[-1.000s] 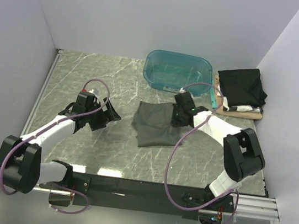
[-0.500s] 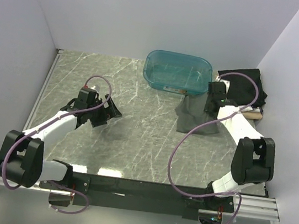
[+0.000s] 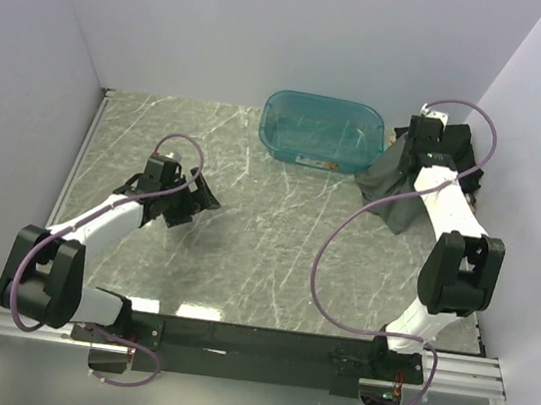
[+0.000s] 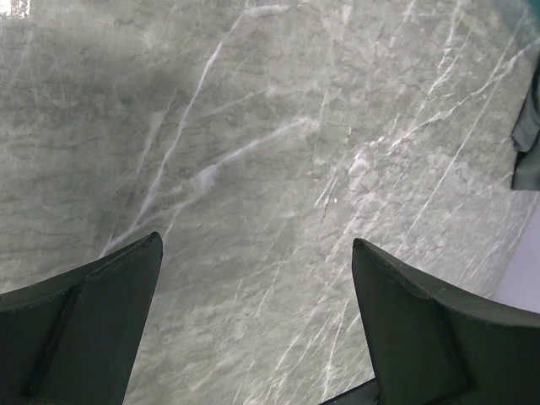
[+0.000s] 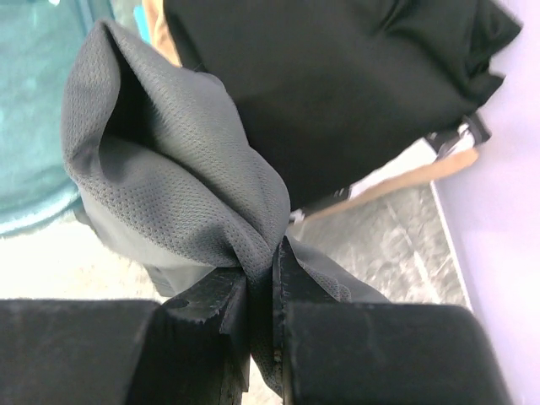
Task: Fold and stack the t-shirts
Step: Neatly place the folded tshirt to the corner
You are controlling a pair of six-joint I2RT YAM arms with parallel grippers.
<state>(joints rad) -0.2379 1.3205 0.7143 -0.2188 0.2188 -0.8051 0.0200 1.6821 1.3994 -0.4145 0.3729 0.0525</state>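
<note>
- At the far right corner of the marble table, the right gripper is pinching a bunched fold of the charcoal-grey t-shirt, its jaws pressed tight on the cloth.
- The shirt is hanging limp from that pinch, between the teal tub and the pile of folded shirts. I cannot tell whether its lower end is touching the table.
- The black t-shirt is lying folded on top of that pile, with a tan layer and a white one peeking out underneath.
- The left gripper is hovering over bare marble well apart from any cloth, its fingers spread wide and holding nothing.
- The grey fabric is looking thin, light and floppy, a fine mesh knit. I'd judge it is going to sag and fall open rather than keep its fold.
- The single pinch is bunching it. Taking hold along a folded edge, or at two corners, would likely be keeping it flatter for laying on the black one.
</note>
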